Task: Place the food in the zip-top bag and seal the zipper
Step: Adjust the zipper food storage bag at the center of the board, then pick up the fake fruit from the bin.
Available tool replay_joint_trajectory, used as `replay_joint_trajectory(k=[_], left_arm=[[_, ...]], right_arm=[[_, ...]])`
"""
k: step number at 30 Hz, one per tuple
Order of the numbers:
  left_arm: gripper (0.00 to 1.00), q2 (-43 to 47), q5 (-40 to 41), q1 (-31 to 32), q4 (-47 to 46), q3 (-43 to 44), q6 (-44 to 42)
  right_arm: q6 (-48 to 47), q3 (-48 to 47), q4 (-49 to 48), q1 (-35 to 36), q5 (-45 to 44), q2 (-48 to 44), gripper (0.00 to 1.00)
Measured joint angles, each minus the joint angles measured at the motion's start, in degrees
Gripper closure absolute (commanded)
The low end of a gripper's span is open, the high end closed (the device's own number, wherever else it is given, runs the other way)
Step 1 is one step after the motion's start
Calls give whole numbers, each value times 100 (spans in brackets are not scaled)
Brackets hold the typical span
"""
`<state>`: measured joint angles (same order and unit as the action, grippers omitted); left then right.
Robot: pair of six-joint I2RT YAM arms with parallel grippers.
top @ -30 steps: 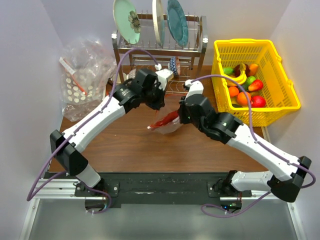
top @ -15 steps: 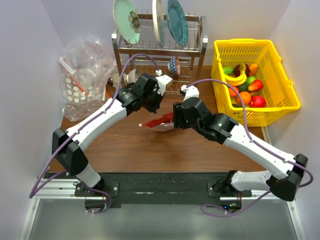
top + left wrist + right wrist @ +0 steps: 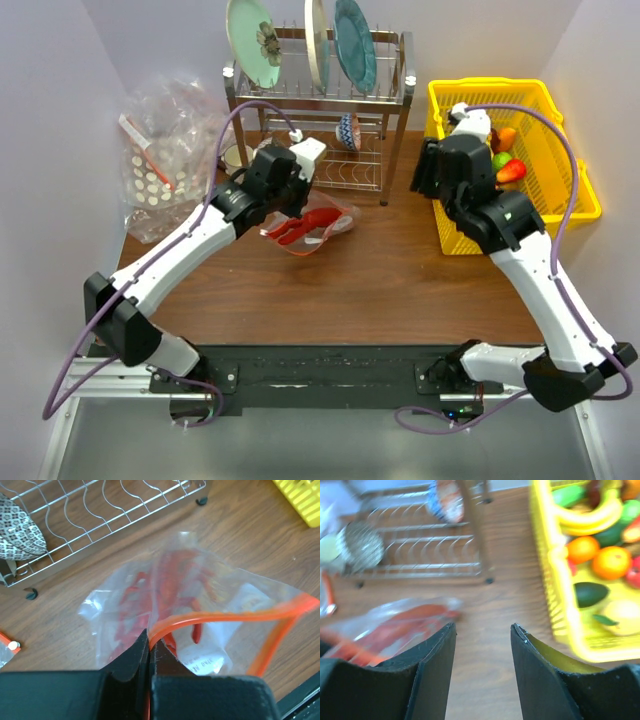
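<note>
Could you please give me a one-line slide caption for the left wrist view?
Left gripper pinches the rim of the open zip-top bag, red lobster inside, beside the wire dish rack.

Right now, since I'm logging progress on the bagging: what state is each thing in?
left gripper: jaws shut on the zip-top bag's rim
right gripper: jaws open, empty
zip-top bag: mouth gaping
zipper: unsealed
lobster: inside the bag
yellow basket: holds toy fruit

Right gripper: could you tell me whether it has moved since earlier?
Yes: the right gripper swung right, off the zip-top bag, to the yellow basket's left wall.
</note>
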<state>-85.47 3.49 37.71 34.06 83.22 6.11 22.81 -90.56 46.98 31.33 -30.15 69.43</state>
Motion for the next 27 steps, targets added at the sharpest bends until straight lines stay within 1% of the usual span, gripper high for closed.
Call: replay_joint_trajectory(k=[2,6,7,9,12,15,17,18,20,21,27], left_arm=[[100,245,17,-9,-166,-247,52],[100,619,37,-11,-498,-603,155],[100,669,35,-15,-560,-643,179],[100,723,33,-20,-688,-704,190],[100,787,33,-33,-876,-857,212],[100,887,24,-70,-1060,-1121,243],[100,949,20,-103,-1099,-1279,271],[100,968,20,-125,-1115,-1333,282],[100,1008,20,-136,-1161,-1432,304],[100,1025,15,-136,-1193,-1473,321],[100,1051,-31,-160,-1333,-1561,339]], right_arm=[[-37,-168,0,-385,39,166,49],[4,-595,-98,-1508,450,649,49],[44,-632,-173,-1853,612,772,49],[131,-632,-243,-2295,802,955,49],[273,-586,-402,-2817,1034,1268,49],[382,-431,-579,-3213,1287,1504,49],[446,-306,-719,-3467,1480,1676,46],[466,-260,-774,-3602,1532,1797,42],[476,-236,-833,-3742,1578,1980,31],[481,-221,-876,-3799,1576,2081,27],[457,-68,-1075,-3849,1462,2516,25]])
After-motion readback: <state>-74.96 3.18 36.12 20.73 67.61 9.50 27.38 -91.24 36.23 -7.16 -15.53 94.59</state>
